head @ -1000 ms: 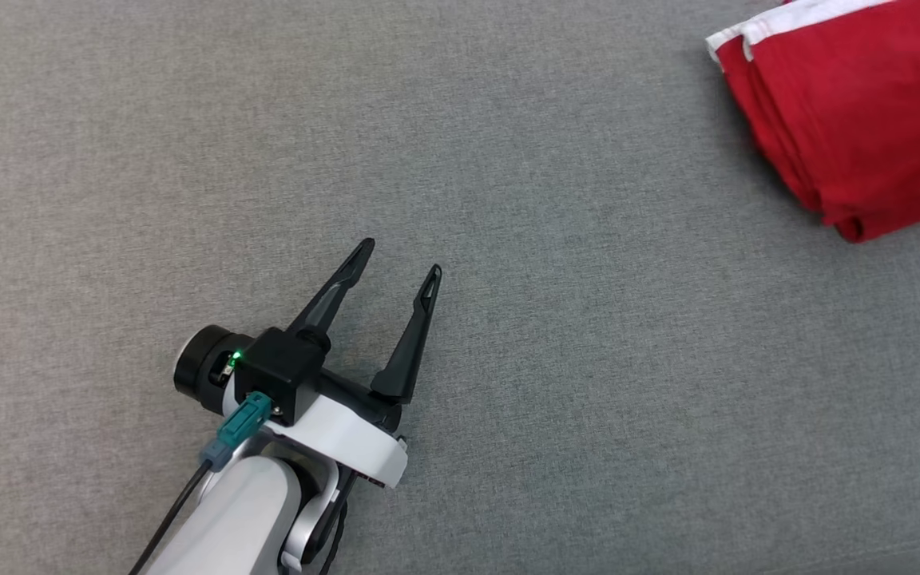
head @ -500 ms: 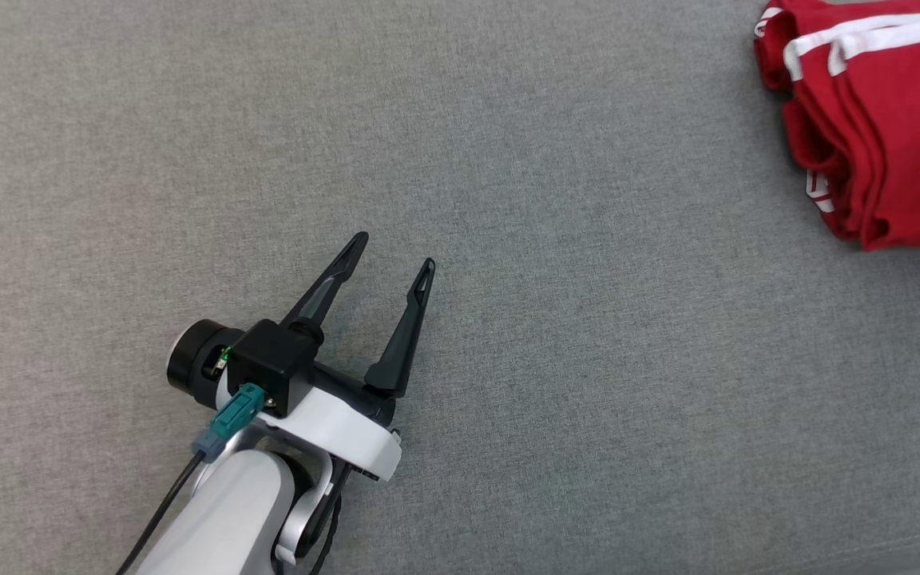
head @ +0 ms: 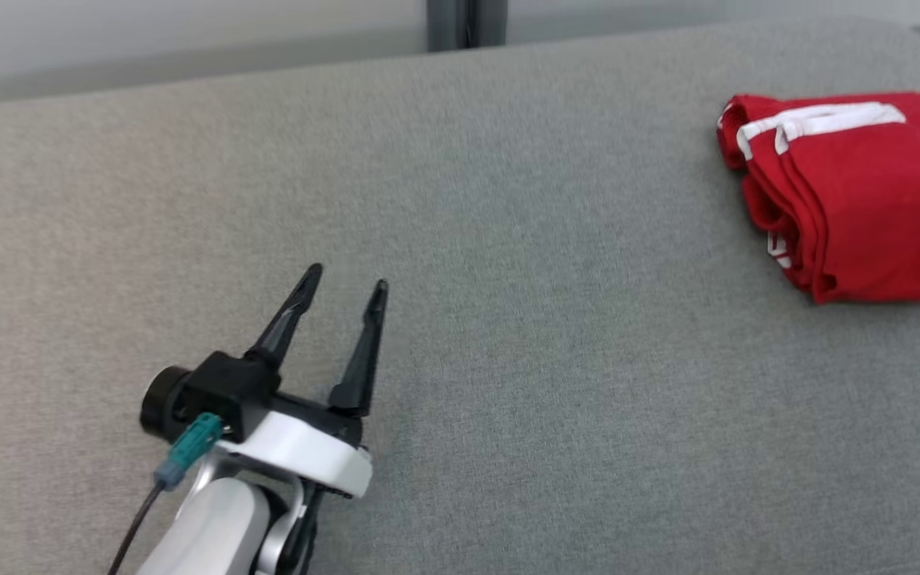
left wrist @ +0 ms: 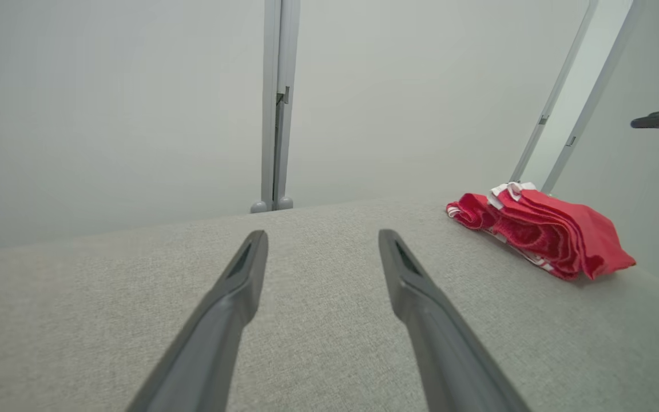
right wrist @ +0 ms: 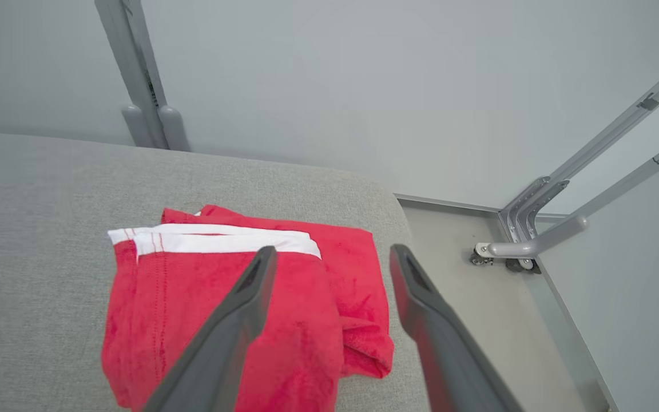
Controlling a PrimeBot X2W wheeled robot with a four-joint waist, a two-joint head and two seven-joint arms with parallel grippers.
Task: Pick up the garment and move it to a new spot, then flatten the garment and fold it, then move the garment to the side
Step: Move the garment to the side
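Bright even light, soft shadows, no glare; wrist-view edges distorted.

- Head view: from high over the grey worktop (head: 556,335), tilted forward and down, far enough back to take in the left gripper (head: 347,278) at lower left and the red garment (head: 867,208) at upper right.
- Left wrist view: low and close over the worktop, looking along that gripper toward the pale wall (left wrist: 106,114).
- Right wrist view: close above the garment, looking forward and slightly down past the right gripper (right wrist: 332,250) toward the worktop's rounded corner.
- All three share the garment and the grey post (head: 466,20) behind the far edge.
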